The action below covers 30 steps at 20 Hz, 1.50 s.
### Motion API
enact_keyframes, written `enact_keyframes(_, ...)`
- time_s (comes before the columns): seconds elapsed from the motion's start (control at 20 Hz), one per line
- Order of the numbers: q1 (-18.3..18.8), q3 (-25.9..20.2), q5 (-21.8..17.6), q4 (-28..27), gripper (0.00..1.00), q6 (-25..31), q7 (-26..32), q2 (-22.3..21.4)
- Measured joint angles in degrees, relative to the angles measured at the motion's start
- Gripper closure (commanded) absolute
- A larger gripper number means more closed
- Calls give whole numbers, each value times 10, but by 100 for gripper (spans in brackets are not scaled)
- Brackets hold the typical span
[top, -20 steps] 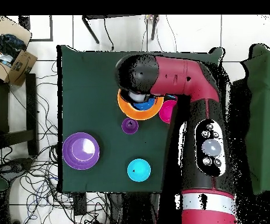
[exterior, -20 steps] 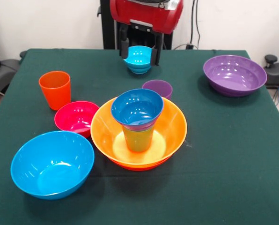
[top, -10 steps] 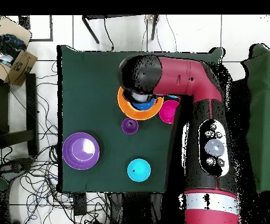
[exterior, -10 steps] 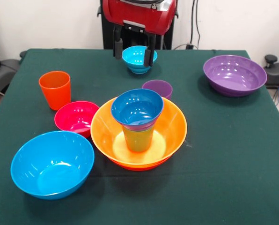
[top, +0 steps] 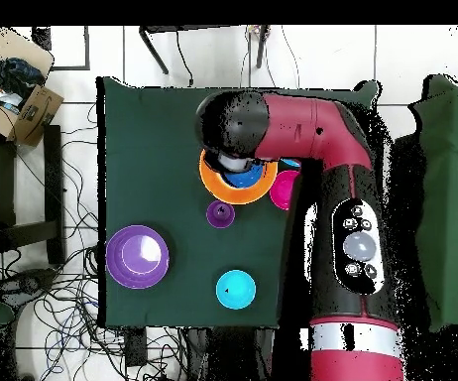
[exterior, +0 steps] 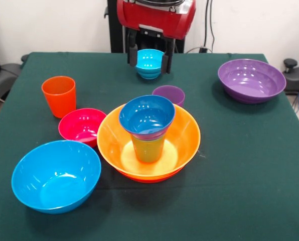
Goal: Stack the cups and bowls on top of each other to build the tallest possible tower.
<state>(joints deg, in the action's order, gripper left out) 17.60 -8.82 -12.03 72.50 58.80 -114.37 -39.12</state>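
The tower stands mid-table: a yellow-orange bowl (exterior: 189, 136) on an orange-red bowl (exterior: 149, 177). It holds a lime green cup (exterior: 148, 149) with a dark blue bowl (exterior: 147, 116) on top. A thin purplish band shows between cup and bowl. My gripper (exterior: 149, 56) hangs open and empty at the picture's top. Its fingers (exterior: 133, 54) frame the cyan bowl (exterior: 149, 64), which sits on the table behind them. In the overhead view the arm (top: 273, 124) covers part of the yellow-orange bowl (top: 211, 181) and hides the gripper. The cyan bowl (top: 235, 289) lies uncovered near the base.
A purple cup (exterior: 168, 94) stands just behind the tower. An orange cup (exterior: 59, 95), a magenta bowl (exterior: 83, 125) and a sky-blue bowl (exterior: 55, 174) lie to its left. A large purple bowl (exterior: 251, 79) sits at the right rear.
The gripper shifted slightly up and left with its fingers still wide apart, then came back to where it was. Nothing on the table moved.
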Motion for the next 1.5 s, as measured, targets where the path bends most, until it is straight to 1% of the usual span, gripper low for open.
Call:
enact_keyframes(0.35,-4,-2,-2,0,0,0,0,2)
enact_keyframes(0.5,-11,-1,-4,0,0,0,0,4)
enact_keyframes(0.95,-55,-1,-4,0,0,-1,0,16)
enact_keyframes(1.15,-62,-1,0,-1,0,-1,0,16)
enact_keyframes(1.3,-63,-1,1,-12,0,-1,0,21)
enact_keyframes(1.5,-63,-1,2,-44,0,6,0,38)
